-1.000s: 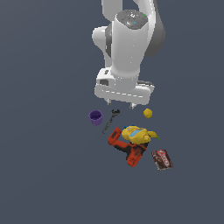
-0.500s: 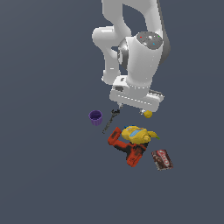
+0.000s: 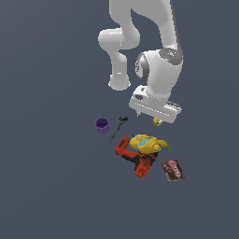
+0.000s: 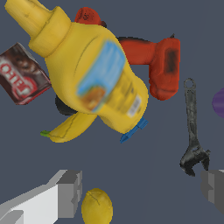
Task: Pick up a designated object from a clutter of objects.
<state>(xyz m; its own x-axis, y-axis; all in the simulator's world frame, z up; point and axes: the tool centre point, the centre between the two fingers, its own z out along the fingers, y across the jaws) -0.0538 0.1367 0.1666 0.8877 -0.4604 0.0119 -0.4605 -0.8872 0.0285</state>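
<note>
Grey-blue surface: you get one flat, matte, dark slate plane (image 3: 51, 186) filling both views; no walls, edges or room features show, so you cannot tell whether it is a counter or a floor.

Landmark: use the yellow bottle (image 3: 145, 142) with its blue patch; it lies on its side, resting over the red-and-black power drill (image 3: 134, 158).

Yellow ball: you find the small plain round fruit (image 4: 96, 207) near the bottle, on the bottle's body side away from its neck. In the exterior view much of it (image 3: 158, 122) shows under the arm's hand.

End effector: its fingers stand spread wide (image 4: 142, 192), not clamped on anything. The ball sits between them, just beside one finger (image 4: 70, 192) and well apart from the other. Whether that finger touches it, you cannot tell.

Other clutter: the black wrench (image 3: 118, 128) lies beyond the drill from the bottle; the purple cup (image 3: 102, 125) is further out past the wrench; the dark red box (image 3: 173, 170) lies near the bottle's neck end.

Wrist view only: you see the finger spread, the ball cut off by the bottom edge, the bottle's blurred label, a small blue piece (image 4: 133, 130) by the bottle, and white lettering on the box.

Exterior view only: you see the white arm (image 3: 158, 74) bent over the pile, the cup whole and upright, and the whole clutter at once.
</note>
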